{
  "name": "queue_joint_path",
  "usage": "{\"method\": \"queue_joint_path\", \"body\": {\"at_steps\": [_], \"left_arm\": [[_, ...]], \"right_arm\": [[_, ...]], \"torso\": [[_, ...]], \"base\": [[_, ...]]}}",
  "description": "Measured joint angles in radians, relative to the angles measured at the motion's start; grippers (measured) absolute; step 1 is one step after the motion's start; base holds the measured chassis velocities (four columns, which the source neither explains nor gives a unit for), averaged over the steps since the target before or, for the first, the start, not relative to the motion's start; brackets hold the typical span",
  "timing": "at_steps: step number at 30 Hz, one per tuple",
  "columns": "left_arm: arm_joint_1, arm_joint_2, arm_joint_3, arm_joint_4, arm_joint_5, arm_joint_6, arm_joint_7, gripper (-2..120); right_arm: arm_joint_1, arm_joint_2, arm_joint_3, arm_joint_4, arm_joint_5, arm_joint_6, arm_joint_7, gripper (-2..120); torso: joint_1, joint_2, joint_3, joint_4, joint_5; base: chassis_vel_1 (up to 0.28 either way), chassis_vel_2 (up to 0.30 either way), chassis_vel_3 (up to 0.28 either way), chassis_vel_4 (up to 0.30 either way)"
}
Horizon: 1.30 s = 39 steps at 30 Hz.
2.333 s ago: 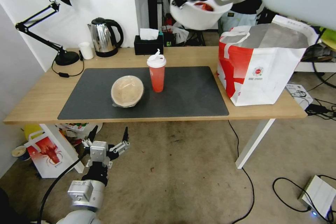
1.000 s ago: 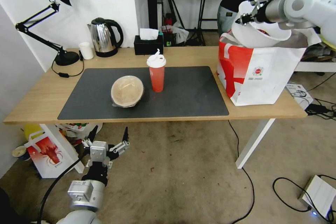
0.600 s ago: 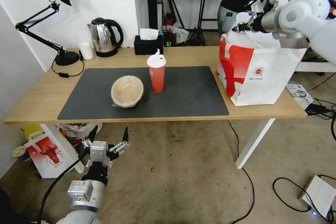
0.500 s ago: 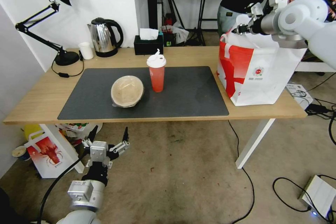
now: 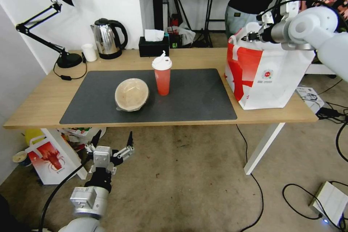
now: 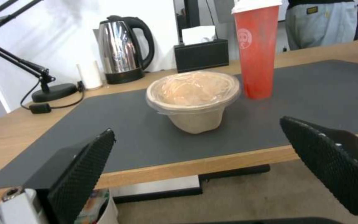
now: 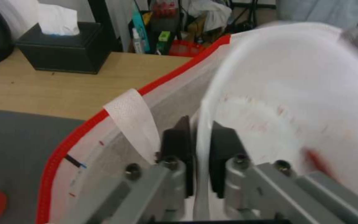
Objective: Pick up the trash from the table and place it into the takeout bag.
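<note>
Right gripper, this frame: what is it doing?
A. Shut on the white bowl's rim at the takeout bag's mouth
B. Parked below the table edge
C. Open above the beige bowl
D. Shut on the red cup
A. In the right wrist view the right gripper pinches the rim of the white bowl, just inside the red-edged top of the takeout bag.

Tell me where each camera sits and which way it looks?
Head view: up on the robot's head, looking down at the table; the left gripper hangs low before it, the right gripper at the takeout bag.
Left wrist view: in front of the table edge, facing the beige bowl and red cup, between its open fingers.
Right wrist view: at the bag's mouth, its pads pinching the white bowl rim.
Shared: head and left wrist views both show bowl, cup, kettle.
</note>
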Motion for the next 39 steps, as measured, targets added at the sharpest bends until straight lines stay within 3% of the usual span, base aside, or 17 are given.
{"method": "queue_joint_path", "body": {"at_steps": [2,6,9,10,17,20,26,33,39], "left_arm": [[0.000,0.000,0.000,0.000,0.000,0.000,0.000,100],[0.000,0.000,0.000,0.000,0.000,0.000,0.000,100],[0.000,0.000,0.000,0.000,0.000,0.000,0.000,100],[0.000,0.000,0.000,0.000,0.000,0.000,0.000,100],[0.000,0.000,0.000,0.000,0.000,0.000,0.000,100],[0.000,0.000,0.000,0.000,0.000,0.000,0.000,100],[0.000,0.000,0.000,0.000,0.000,0.000,0.000,100],[0.000,0.000,0.000,0.000,0.000,0.000,0.000,100],[0.000,0.000,0.000,0.000,0.000,0.000,0.000,100]], "right_arm": [[0.011,0.000,-0.006,0.003,0.001,0.000,0.004,22],[0.024,0.000,-0.023,0.005,-0.001,0.000,0.015,30],[0.052,0.001,-0.050,0.006,-0.015,0.000,0.023,43],[0.086,0.001,-0.084,0.007,-0.023,0.000,0.037,59],[0.123,0.003,-0.123,0.007,-0.029,0.000,0.044,78],[0.128,0.007,-0.124,0.007,-0.041,0.000,0.042,95],[0.128,0.014,-0.117,0.006,-0.086,0.000,0.011,100],[0.104,0.021,-0.012,0.035,-0.128,0.012,-0.062,100],[0.025,0.026,0.130,0.126,-0.255,0.169,-0.112,100]], "torso": [[0.000,0.000,0.000,0.0000,0.0000],[0.000,0.000,0.000,0.0001,0.0001],[0.000,0.000,0.000,0.0001,0.0001],[0.000,0.000,0.000,0.0000,0.0001],[0.000,0.000,0.000,0.0000,0.0000],[0.000,0.000,0.000,0.0000,0.0001],[0.000,0.000,0.000,0.0000,0.0002],[0.000,0.000,0.000,-0.0001,0.0000],[0.000,0.000,0.000,0.0002,0.0000]], "base": [[0.000,0.000,0.000,0.000],[0.000,0.000,0.000,0.000],[0.000,0.000,0.000,0.000],[0.000,0.000,0.000,0.000],[0.000,0.000,0.000,0.000],[0.000,0.000,0.000,0.000],[0.000,0.000,0.000,0.000],[0.000,0.000,0.000,0.000],[0.000,0.000,0.000,0.000]]}}
